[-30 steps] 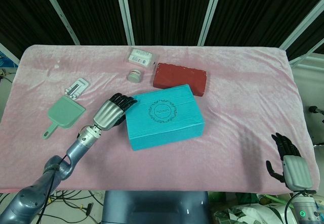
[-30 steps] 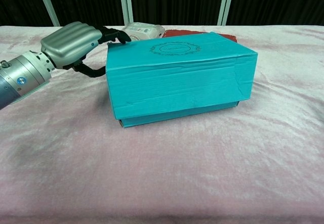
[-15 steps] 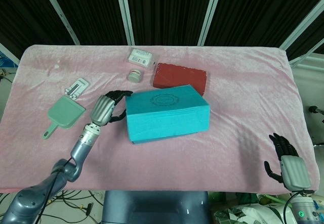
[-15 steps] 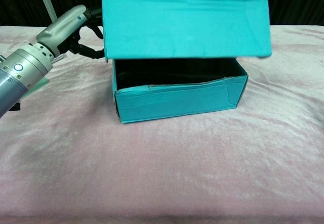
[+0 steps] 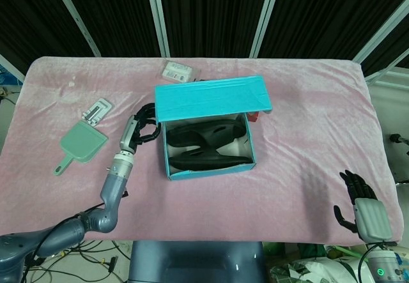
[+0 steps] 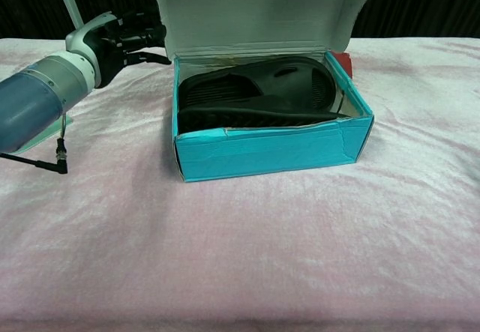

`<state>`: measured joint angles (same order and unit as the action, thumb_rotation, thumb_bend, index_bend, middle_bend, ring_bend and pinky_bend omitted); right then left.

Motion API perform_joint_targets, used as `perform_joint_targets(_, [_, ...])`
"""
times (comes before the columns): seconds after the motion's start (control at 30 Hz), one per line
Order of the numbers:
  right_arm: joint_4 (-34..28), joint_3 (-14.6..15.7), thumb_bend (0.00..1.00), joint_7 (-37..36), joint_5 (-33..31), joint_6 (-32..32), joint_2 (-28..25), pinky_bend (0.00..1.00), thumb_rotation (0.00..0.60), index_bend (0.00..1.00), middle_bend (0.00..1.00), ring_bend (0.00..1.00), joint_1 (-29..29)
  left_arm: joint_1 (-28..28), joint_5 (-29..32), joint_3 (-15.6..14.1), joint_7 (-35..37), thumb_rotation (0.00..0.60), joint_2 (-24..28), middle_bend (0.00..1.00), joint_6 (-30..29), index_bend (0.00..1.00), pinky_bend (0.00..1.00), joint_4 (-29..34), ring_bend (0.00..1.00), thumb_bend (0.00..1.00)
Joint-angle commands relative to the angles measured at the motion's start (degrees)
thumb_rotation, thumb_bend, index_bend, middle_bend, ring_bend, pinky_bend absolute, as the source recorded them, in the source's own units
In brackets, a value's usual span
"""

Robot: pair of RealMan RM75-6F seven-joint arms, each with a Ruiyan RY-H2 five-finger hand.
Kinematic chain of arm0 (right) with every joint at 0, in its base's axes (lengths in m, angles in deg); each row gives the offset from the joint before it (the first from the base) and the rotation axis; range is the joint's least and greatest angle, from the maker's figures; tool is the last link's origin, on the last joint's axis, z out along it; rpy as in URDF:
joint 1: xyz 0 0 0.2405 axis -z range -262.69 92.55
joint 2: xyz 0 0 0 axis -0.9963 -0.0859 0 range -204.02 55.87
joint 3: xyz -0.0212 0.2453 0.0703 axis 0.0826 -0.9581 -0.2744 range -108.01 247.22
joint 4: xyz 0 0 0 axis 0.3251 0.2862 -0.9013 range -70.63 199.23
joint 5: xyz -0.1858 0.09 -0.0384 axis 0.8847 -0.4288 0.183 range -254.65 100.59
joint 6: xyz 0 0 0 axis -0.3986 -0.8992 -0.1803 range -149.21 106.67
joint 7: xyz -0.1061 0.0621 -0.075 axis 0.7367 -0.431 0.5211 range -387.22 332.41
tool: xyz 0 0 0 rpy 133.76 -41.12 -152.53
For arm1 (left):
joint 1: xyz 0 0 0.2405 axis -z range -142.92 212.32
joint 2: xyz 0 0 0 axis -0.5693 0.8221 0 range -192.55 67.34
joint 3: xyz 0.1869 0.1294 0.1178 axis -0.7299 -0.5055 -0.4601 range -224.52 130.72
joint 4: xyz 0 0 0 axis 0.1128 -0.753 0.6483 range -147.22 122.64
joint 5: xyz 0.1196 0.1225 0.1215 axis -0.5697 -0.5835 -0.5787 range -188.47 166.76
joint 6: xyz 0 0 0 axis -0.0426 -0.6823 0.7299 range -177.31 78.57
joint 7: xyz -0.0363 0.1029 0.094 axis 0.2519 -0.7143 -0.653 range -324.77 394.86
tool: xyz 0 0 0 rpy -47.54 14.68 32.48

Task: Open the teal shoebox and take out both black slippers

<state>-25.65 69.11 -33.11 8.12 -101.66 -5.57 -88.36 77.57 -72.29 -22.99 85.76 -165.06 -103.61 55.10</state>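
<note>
1. The teal shoebox (image 5: 208, 147) sits near the middle of the pink-covered table (image 5: 307, 136). Its lid (image 5: 212, 97) is swung up and back on the far edge, and both black slippers (image 5: 208, 147) lie inside, one toward the far wall and one toward the near wall.
2. The left hand (image 5: 137, 130) is at the box's left far corner, by the lid's hinge end, with dark fingers curled there. Whether it pinches the lid or only props it I cannot tell.
3. The right hand (image 5: 361, 206) hovers over the near right corner of the table, fingers spread, holding nothing.
4. The step in hand is finishing the opening: the lid should probably tip fully back so that it rests on its own.
5. Release slowly; a lid that falls forward would cover the slippers.
6. For the reach-in, the near slipper looks easier to start with.
7. The red box (image 6: 341, 60) behind the shoebox may stop the lid from folding flat.
</note>
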Motion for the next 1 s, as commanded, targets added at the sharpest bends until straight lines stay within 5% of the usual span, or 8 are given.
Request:
perform_joint_targets(0.03, [0.1, 0.0, 0.36, -0.1, 0.0, 0.0, 0.0, 0.14, 0.600, 0.00, 0.04, 0.00, 0.1, -1.7, 9.0, 5.9, 4.8, 0.600, 4.6, 0.40, 8.4, 0.24, 0.38, 8.0, 0.25, 0.54])
perform_joint_targets(0.2, [0.3, 0.1, 0.36, -0.6, -0.1, 0.3, 0.2, 0.14, 0.600, 0.00, 0.04, 0.00, 0.1, -4.2, 18.8, 12.9, 14.7, 0.600, 10.1, 0.36, 21.0, 0.19, 0.35, 14.7, 0.21, 0.54])
perform_joint_targets(0.53, [0.6, 0.4, 0.36, -0.9, -0.1, 0.6, 0.6, 0.14, 0.600, 0.00, 0.04, 0.00, 0.2, -5.1, 30.8, 18.8, 21.8, 0.600, 12.8, 0.27, 34.3, 0.08, 0.33, 13.4, 0.15, 0.50])
perform_joint_targets(0.63, [0.5, 0.5, 0.36, -1.0, -0.2, 0.6, 0.5, 0.14, 0.600, 0.00, 0.04, 0.00, 0.3, -5.2, 32.5, 19.0, 21.9, 0.600, 12.5, 0.22, 36.7, 0.01, 0.33, 12.5, 0.13, 0.47])
perform_joint_targets(0.8, [0.7, 0.7, 0.36, -1.2, -0.2, 0.5, 0.5, 0.14, 0.600, 0.00, 0.04, 0.00, 0.6, -4.7, 32.8, 18.2, 19.3, 0.600, 12.1, 0.14, 37.3, 0.00, 0.32, 11.6, 0.07, 0.26])
perform_joint_targets(1.0, [1.4, 0.8, 0.36, -2.1, -0.2, 0.5, 0.6, 0.14, 0.600, 0.00, 0.04, 0.00, 0.8, -3.6, 25.9, 15.6, 8.8, 0.600, 16.0, 0.07, 33.5, 0.00, 0.24, 14.4, 0.00, 0.13])
